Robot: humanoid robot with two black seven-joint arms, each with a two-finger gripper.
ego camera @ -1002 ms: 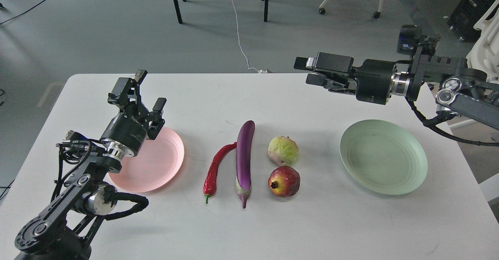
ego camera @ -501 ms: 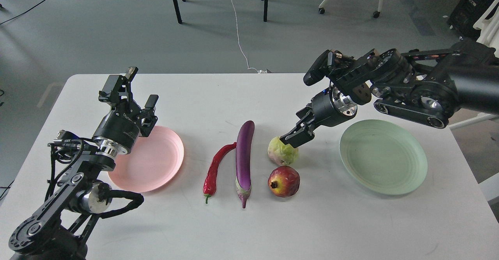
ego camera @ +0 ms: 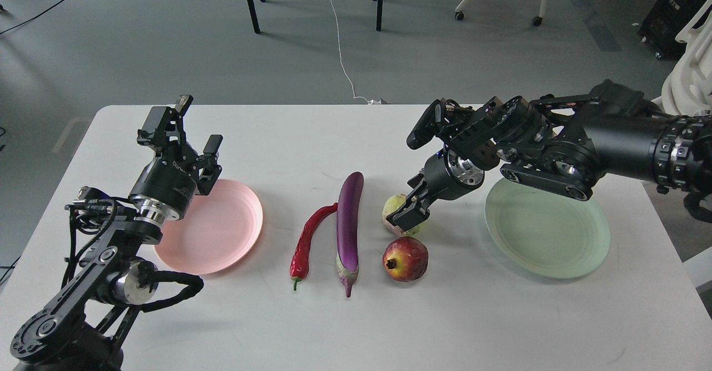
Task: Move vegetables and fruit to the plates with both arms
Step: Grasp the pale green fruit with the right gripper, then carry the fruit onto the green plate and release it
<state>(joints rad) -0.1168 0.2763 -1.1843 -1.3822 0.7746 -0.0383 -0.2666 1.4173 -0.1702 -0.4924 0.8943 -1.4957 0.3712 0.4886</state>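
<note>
The pale green-yellow fruit [ego camera: 392,206] lies mid-table, mostly covered by my right gripper [ego camera: 409,213], which is lowered onto it with its fingers apart on either side; I cannot see them pressing it. The dark-red pomegranate [ego camera: 405,258] sits just in front of it. The purple eggplant [ego camera: 349,226] and the red chili pepper [ego camera: 307,240] lie side by side to the left. The pale green plate [ego camera: 548,232] is at the right and the pink plate [ego camera: 222,237] at the left, both empty. My left gripper [ego camera: 191,133] is open and empty, raised above the pink plate's far left edge.
The white table [ego camera: 356,326] has bare room along the front. My right arm [ego camera: 584,143] stretches over the far edge of the green plate. Beyond the table are grey floor, chair legs and a white cable [ego camera: 339,43].
My right arm swung down from high at the back right; its gripper dropped onto the pale green-yellow fruit and now straddles it. My left gripper drifted slightly left. The food has not moved.
</note>
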